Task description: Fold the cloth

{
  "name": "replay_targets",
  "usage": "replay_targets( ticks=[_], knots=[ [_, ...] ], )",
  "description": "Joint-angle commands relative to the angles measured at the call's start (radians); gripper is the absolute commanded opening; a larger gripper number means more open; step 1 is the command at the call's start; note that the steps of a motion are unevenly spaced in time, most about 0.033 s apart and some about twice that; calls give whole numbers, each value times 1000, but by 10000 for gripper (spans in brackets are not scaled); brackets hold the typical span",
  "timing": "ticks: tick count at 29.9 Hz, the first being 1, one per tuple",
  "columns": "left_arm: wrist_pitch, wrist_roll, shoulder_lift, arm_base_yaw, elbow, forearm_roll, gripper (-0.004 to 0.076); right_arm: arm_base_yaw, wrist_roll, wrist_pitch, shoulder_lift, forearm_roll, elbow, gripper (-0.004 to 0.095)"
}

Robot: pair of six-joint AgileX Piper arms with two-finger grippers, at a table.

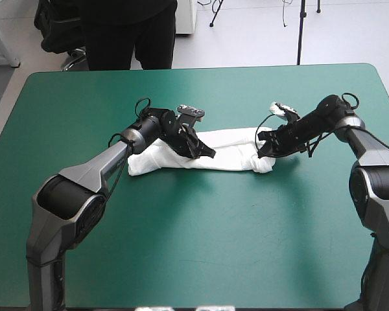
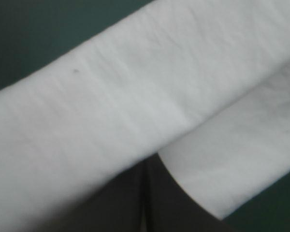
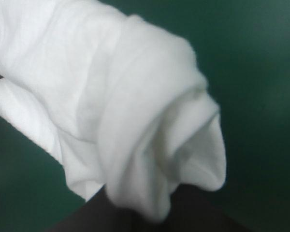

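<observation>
Slippage is the worry. The T-shirt (image 1: 233, 157) lies as a long, narrow folded band across the middle of the teal-green cover (image 1: 194, 253). Its left end rests free on the cover, held by nothing, so a lift could drag it and let the layers slide open. The left gripper (image 1: 201, 150) sits near the band's middle, its black fingers (image 2: 121, 208) closed with no cloth pinched at their tips. A thin bite there might take only the top layer. The right gripper (image 1: 264, 148) is at the band's right end and seems clamped on a bunched wad, though its wrist view hides the tips. That wad could fold in lumpy. If the arms pull unevenly, the band may twist. Room is generous: every table edge is well apart from the band, with most bare cover on the near side.
</observation>
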Motion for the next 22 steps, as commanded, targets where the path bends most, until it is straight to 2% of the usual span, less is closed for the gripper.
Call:
replay_targets(
  ticks=[1, 11, 22],
  knots=[
    [3, -10, -60, -6, -32, -20, -9, 1, 18, 84, -72, 40, -90, -17],
    [19, -10, -60, -6, -32, -20, -9, 6, 35, 91, -190, 82, -140, -17],
    [2, -8, -60, -6, -32, -20, -9, 6, 33, 91, -214, 109, -145, -17]
  ],
)
